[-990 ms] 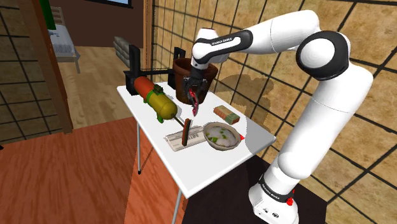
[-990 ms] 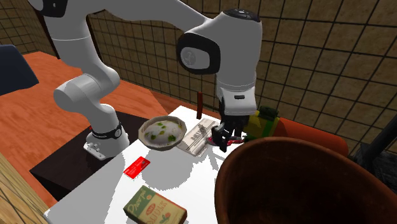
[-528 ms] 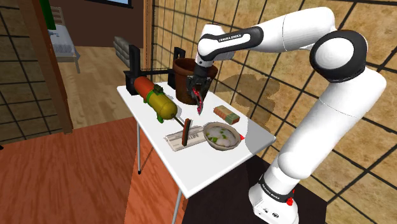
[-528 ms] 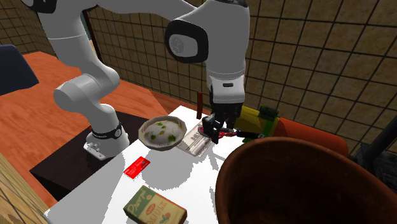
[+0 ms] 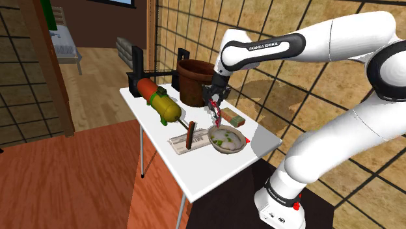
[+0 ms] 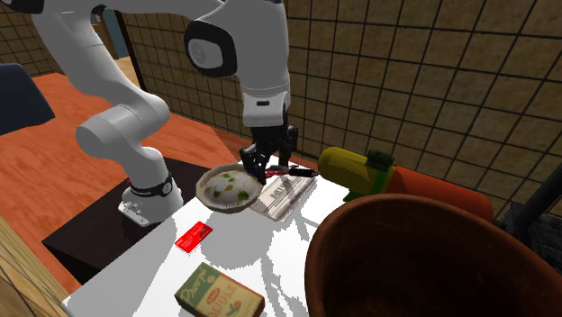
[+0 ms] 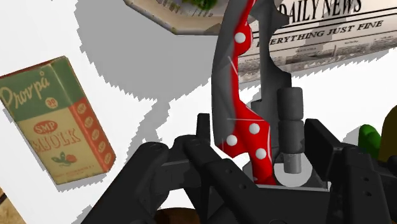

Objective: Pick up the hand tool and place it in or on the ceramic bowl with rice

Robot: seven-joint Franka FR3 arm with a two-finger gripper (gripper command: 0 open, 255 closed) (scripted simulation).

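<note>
The gripper (image 5: 213, 104) has its 2 fingers pinching the red hand tool (image 5: 216, 118) by the handle end; the tool is in the air above the white table (image 5: 208, 170), not touching anything; its long axis lies roughly level, out sideways from the fingers, and in the wrist view it runs from them toward the newspaper (image 7: 318, 32) and the bowl's edge; the bowl with rice (image 5: 244, 142) lies lower than the tool's tip and a little toward the shoulder view's right, so I judge the tip is still clear of the bowl, on the newspaper's side, and not yet over the middle; the coming move needs a short shift that way, then a descent; compared with 1 s ago, the gripper has left the brown pot (image 5: 192, 88) and carried the tool across to the bowl, with the same grip.
</note>
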